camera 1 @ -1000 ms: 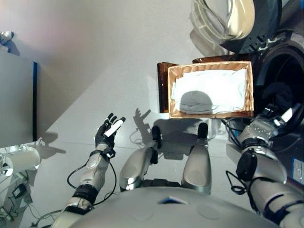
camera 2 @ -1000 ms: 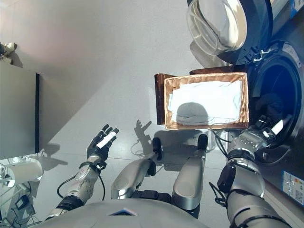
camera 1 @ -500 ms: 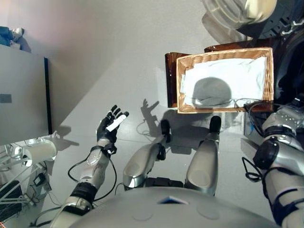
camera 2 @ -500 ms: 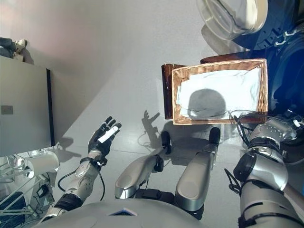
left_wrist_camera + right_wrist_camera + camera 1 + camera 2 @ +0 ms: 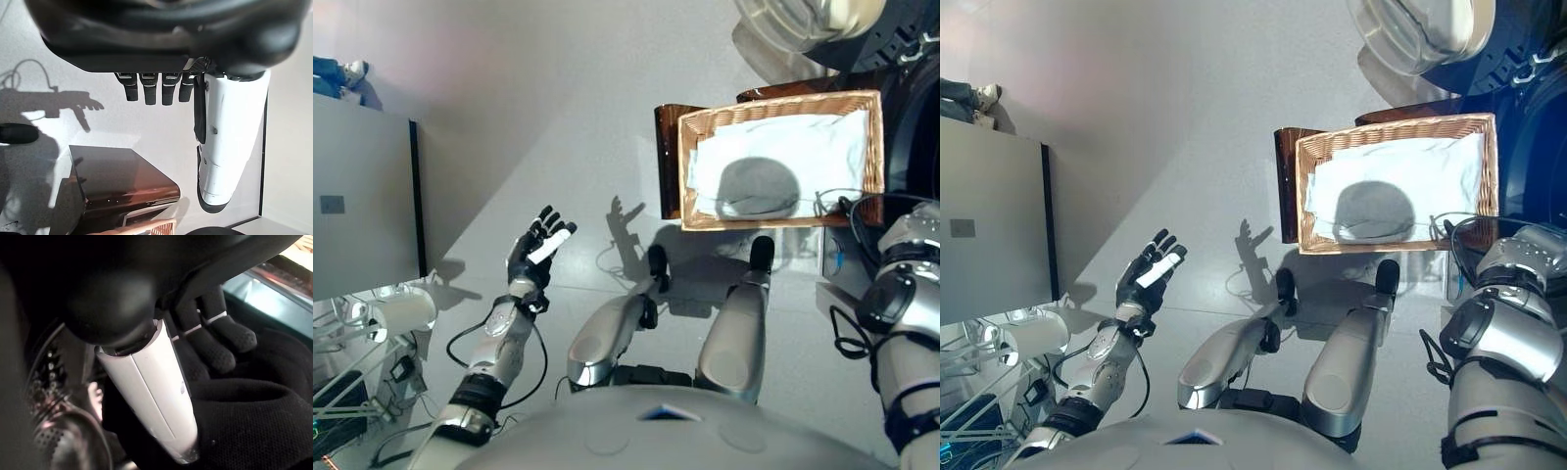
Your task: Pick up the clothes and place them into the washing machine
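Observation:
A wicker basket (image 5: pixel 683 166) on a brown stool (image 5: pixel 666 162) holds a white cloth (image 5: pixel 803 147) with the shadow of my head on it. The washing machine's drum opening (image 5: pixel 1540 147) gapes at the right, its round door (image 5: pixel 803 20) swung out above. My right hand (image 5: pixel 151 391) shows only in the right wrist view. It is inside the drum, thumb straight and fingers (image 5: pixel 220 338) closed on a black cloth (image 5: pixel 254 431). My left hand (image 5: pixel 536 257) is open and empty over the floor at the left.
A grey cabinet (image 5: pixel 362 206) stands along the left side. A white roll (image 5: pixel 399 313) and some gear lie at the lower left. The drum's perforated metal wall (image 5: pixel 49 396) is close beside my right hand.
The camera has shifted, so the whole scene sits differently. My right hand has passed out of the eye views into the drum. The left hand stays raised and open.

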You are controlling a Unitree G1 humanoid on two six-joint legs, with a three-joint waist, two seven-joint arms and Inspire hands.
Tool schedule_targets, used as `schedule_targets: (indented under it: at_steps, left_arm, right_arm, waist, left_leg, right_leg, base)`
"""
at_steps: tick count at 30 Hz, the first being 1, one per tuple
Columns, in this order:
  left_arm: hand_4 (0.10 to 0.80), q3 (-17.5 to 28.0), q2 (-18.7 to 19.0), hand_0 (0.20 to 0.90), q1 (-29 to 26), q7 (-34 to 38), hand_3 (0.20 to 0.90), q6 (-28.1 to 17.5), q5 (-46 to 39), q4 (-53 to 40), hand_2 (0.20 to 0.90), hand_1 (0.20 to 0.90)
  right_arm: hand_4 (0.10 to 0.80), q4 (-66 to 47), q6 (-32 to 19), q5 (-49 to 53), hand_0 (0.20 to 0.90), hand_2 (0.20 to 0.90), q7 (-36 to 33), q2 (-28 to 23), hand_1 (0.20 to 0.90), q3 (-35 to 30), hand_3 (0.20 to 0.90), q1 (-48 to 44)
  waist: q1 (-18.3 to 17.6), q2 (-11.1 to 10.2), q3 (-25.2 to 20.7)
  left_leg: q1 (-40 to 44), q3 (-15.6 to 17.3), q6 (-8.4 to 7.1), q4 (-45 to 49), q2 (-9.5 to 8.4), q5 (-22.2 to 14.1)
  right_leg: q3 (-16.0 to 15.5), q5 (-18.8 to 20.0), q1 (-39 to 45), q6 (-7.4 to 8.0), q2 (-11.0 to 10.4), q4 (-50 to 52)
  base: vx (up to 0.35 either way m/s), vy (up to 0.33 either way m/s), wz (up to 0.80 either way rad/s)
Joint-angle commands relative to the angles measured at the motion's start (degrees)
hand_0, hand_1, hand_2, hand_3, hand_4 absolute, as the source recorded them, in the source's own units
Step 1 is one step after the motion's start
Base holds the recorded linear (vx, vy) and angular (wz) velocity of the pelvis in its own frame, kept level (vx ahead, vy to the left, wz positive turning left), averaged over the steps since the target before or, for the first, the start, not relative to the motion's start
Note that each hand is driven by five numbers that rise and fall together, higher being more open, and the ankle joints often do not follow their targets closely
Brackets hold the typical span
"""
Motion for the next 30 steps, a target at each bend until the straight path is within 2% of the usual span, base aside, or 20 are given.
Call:
schedule_targets:
  at_steps: [1, 7, 10, 13, 17, 21, 30]
  left_arm:
    - [0.8, 0.81, 3.7, 0.9, 2.71, -0.06, 0.9, -4.27, -0.75, -4.12, 0.9, 0.9]
    - [0.8, 1.12, 4.0, 0.9, 2.63, 0.25, 0.9, -4.23, -0.81, -4.12, 0.9, 0.9]
    - [0.8, 1.53, 4.66, 0.9, 2.57, 0.37, 0.9, -4.52, -0.65, -4.14, 0.9, 0.9]
    - [0.8, 1.8, 4.99, 0.9, 2.51, 0.48, 0.9, -4.78, -0.88, -5.32, 0.9, 0.9]
    - [0.8, 2.49, 5.96, 0.9, 2.73, 0.91, 0.9, -4.98, -0.9, -6.83, 0.9, 0.9]
    - [0.8, 3.73, 6.76, 0.9, 3.49, 1.08, 0.9, -4.66, -1.31, -7.6, 0.9, 0.9]
    - [0.8, 4.23, 6.3, 0.9, 4.98, 0.79, 0.9, -4.35, -2.27, -7.32, 0.9, 0.9]
  right_arm:
    - [0.3, -3.27, -1.92, -8.33, 0.2, 0.2, 2.93, -14.9, 0.2, 8.45, 0.2, -2.49]
    - [0.3, -2.36, -0.99, -9.38, 0.2, 0.2, 2.83, -9.33, 0.2, 10.32, 0.2, -1.66]
    - [0.3, -0.65, 1.22, -12.04, 0.2, 0.2, 2.44, -6.09, 0.2, 12.48, 0.2, -1.51]
    - [0.3, -0.44, 1.08, -11.36, 0.2, 0.2, 2.52, -3.28, 0.2, 12.94, 0.2, -2.29]
    - [0.3, -0.82, 0.17, -9.87, 0.2, 0.2, 2.32, -2.31, 0.2, 11.96, 0.2, -3.29]
    - [0.3, -1.58, -0.82, -8.13, 0.2, 0.2, 1.97, -2.23, 0.2, 10.22, 0.2, -3.46]
    - [0.3, -5.08, -2.52, -10.21, 0.2, 0.2, 0.33, -4.58, 0.2, 9.95, 0.2, -4.19]
  waist:
    - [0.77, -1.12, -5.21]
    - [1.32, -1.5, -4.51]
    - [1.79, -2.35, -4.12]
    - [2.12, -3.01, -3.65]
    - [2.31, -3.74, -2.62]
    - [2.63, -4.63, -2.19]
    - [2.75, -4.66, -2.4]
  left_leg:
    - [-4.41, -1.07, -4.68, 5.96, 1.69, -1.4]
    - [-4.6, -1.54, -4.5, 6.24, 1.66, -1.37]
    - [-4.99, -1.75, -4.34, 6.5, 1.6, -1.35]
    - [-5.6, -1.99, -4.21, 7.19, 1.62, -1.57]
    - [-7.37, -2.46, -3.97, 10.68, 1.67, -2.85]
    - [-10.74, -2.71, -4.07, 15.48, 2.02, -4.88]
    - [-13.9, -1.78, -4.02, 18.67, 2.6, -6.08]
  right_leg:
    - [-0.95, -2.52, -2.14, -4.25, 3.11, 5.12]
    - [-1.68, -2.39, -1.89, -4.32, 3.01, 5.3]
    - [-2.14, -2.02, -1.76, -4.25, 2.82, 4.98]
    - [-2.23, -2.01, -1.96, -4.31, 2.77, 5.17]
    - [-1.95, -3.44, -3.31, -4.75, 2.63, 8.65]
    - [-1.6, -6.67, -6.19, -5.59, 2.78, 14.14]
    - [-0.51, -8.32, -10.29, -6.18, 3.59, 17.71]
  base:
    - [0.0, 0.0, 0.0]
    - [-0.001, 0.002, 0.01]
    - [-0.001, 0.005, 0.06]
    - [-0.02, 0.004, 0.07]
    - [-0.024, -0.007, 0.09]
    - [-0.033, -0.045, 0.21]
    - [-0.01, -0.018, 0.0]
